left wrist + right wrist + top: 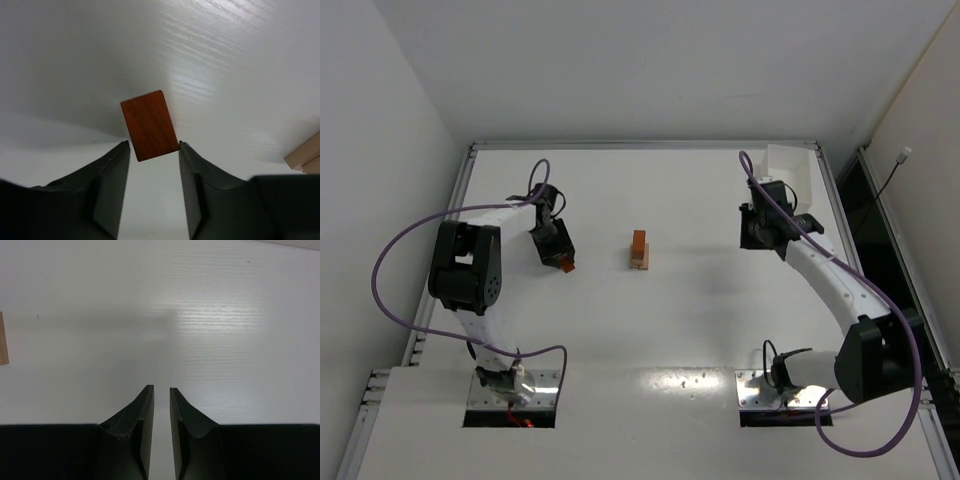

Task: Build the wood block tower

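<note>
Left wrist view: reddish-orange block (149, 122) sits between the tips of the left gripper (154, 145), can't tell if it's pinched; right gripper (161, 388) nearly closed.

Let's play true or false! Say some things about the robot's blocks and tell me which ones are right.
1. A reddish-orange block sits between the left gripper's fingertips. True.
2. The right gripper holds a block. False: nothing is between its fingers.
3. The tower has an orange piece on top. True.
4. The tower stands inside the white box. False: it stands on the open table, between the two arms.
</note>
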Available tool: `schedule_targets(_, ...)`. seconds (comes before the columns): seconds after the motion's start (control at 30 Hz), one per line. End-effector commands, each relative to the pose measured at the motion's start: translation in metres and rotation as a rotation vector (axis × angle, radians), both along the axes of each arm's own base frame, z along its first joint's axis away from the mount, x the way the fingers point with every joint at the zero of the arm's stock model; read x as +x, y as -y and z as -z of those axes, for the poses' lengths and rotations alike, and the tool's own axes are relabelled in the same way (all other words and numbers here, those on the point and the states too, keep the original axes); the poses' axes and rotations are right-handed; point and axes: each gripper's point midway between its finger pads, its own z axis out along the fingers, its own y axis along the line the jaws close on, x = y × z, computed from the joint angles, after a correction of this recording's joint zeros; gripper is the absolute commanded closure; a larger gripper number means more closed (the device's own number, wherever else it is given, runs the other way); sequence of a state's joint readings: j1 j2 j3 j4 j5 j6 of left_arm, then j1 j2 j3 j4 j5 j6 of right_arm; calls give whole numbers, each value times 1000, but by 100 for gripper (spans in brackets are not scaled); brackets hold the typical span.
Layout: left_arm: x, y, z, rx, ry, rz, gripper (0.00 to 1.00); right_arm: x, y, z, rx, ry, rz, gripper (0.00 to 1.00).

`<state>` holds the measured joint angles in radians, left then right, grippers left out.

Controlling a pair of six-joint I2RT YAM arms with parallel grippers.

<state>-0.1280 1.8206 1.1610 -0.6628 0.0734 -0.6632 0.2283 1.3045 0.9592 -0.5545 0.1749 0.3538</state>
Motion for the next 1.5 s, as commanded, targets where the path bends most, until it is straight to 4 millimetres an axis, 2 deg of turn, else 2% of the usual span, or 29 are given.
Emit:
schedule_targets(0.0,-2,1,-6,-34,14,-10,64,16,-2,-19,13,72,-4,84)
schedule_targets(0.07,-3,3,-7,-45,22,-7,74,18,-3,-20,15,81,-4,84)
schedule_targets(0.1,-3,3,-7,-42,23,3,82,18,-3,-20,15,81,-4,84)
schedule_targets(0.17,-3,2,-6,-40,24,13,90,18,-3,-20,15,81,-4,84)
schedule_targets(0.27,11,7,-18,-36,79,63,99,14,-2,-12,11,60,-4,84)
schedule_targets(0.33,28,10,-24,25,133,148,100,13,-2,-15,13,69,-4,84)
schedule_targets(0.4,38,22,-24,74,153,287,100,12,-3,-12,19,66,-10,84)
schedule_targets(0.47,56,35,-22,76,176,391,100,12,-3,-12,19,66,-10,84)
schedule_targets(0.5,64,34,-22,96,194,456,100,12,-3,-12,19,66,-10,84)
schedule_targets(0.53,80,37,-25,103,228,473,100,12,-3,-12,19,66,-10,84)
schedule_targets(0.67,105,50,-37,75,333,579,100,10,-3,-11,19,66,-10,84)
schedule_targets(0.7,107,58,-31,61,333,608,100,12,-3,-12,21,75,-10,84)
schedule_targets(0.87,114,62,-22,49,320,638,100,12,0,-15,23,84,-1,84)
schedule_targets(0.93,112,61,-21,51,312,647,96,10,2,-14,29,83,2,84)
schedule_targets(0.97,109,59,-17,59,300,644,82,10,2,-14,29,83,2,84)
schedule_targets(1.07,105,57,-11,64,287,633,66,10,3,-12,37,81,4,84)
schedule_targets(1.17,103,53,-3,78,274,595,64,10,3,-12,37,81,4,84)
schedule_targets(1.2,110,51,-10,99,309,586,64,10,3,-12,37,81,4,84)
schedule_targets(1.23,107,53,-5,105,301,577,64,10,3,-12,37,81,4,84)
schedule_targets(1.33,109,49,-15,129,356,528,62,10,3,-12,37,81,4,84)
schedule_targets(1.37,105,43,-11,151,351,509,62,10,3,-15,38,90,4,84)
schedule_targets(1.43,110,45,-24,148,414,491,62,10,3,-15,38,90,4,84)
schedule_targets(1.47,105,42,-20,154,411,477,62,10,3,-15,38,90,4,84)
